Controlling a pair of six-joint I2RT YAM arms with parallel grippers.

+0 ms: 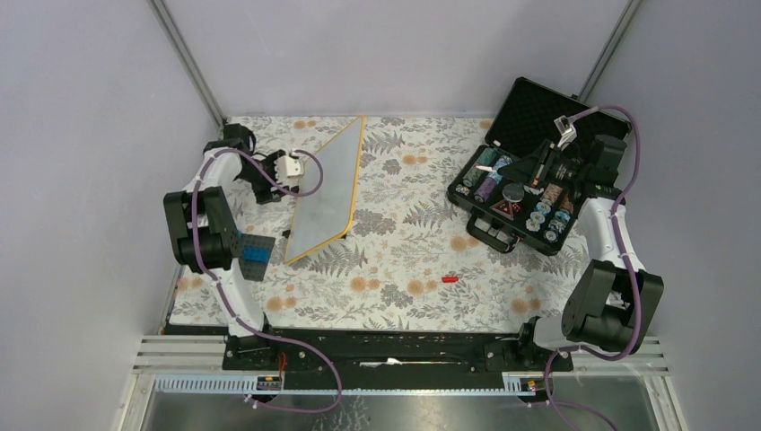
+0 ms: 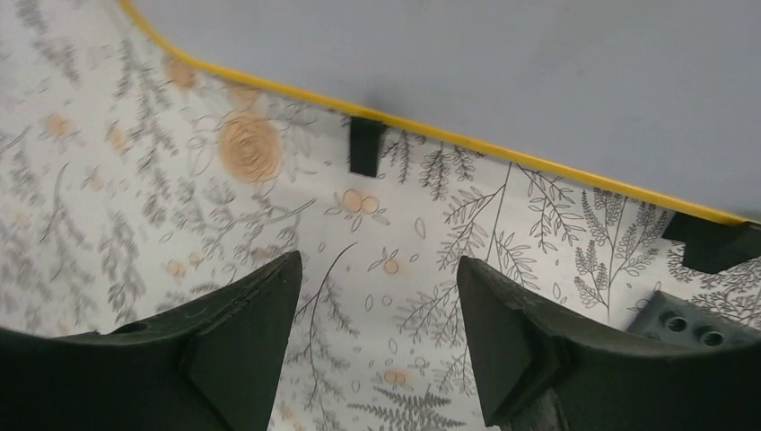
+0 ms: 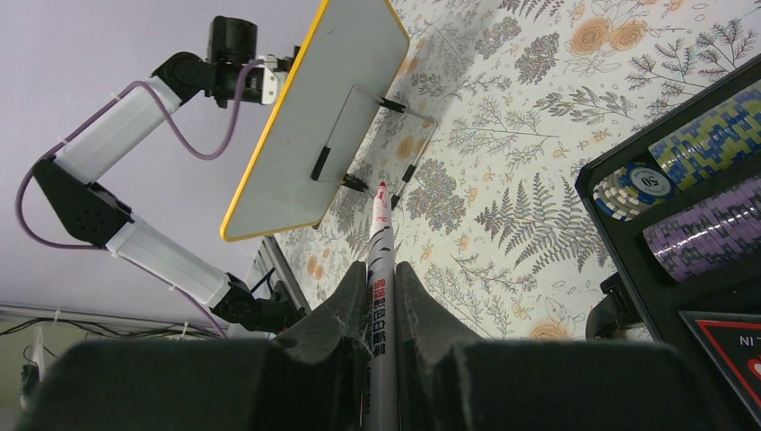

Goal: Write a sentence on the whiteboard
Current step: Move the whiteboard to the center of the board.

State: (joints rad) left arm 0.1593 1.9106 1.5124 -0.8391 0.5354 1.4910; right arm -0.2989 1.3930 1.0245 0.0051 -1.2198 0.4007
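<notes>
While marker's point(image 3: 380, 269) gripped, case point(image 1: 538, 103), chips point(image 3: 700, 235), perhaps dice point(image 1: 513, 208)

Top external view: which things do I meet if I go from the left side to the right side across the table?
left arm → whiteboard → small red piece → open black case. The right arm overlaps the case, so I leave it out.
</notes>
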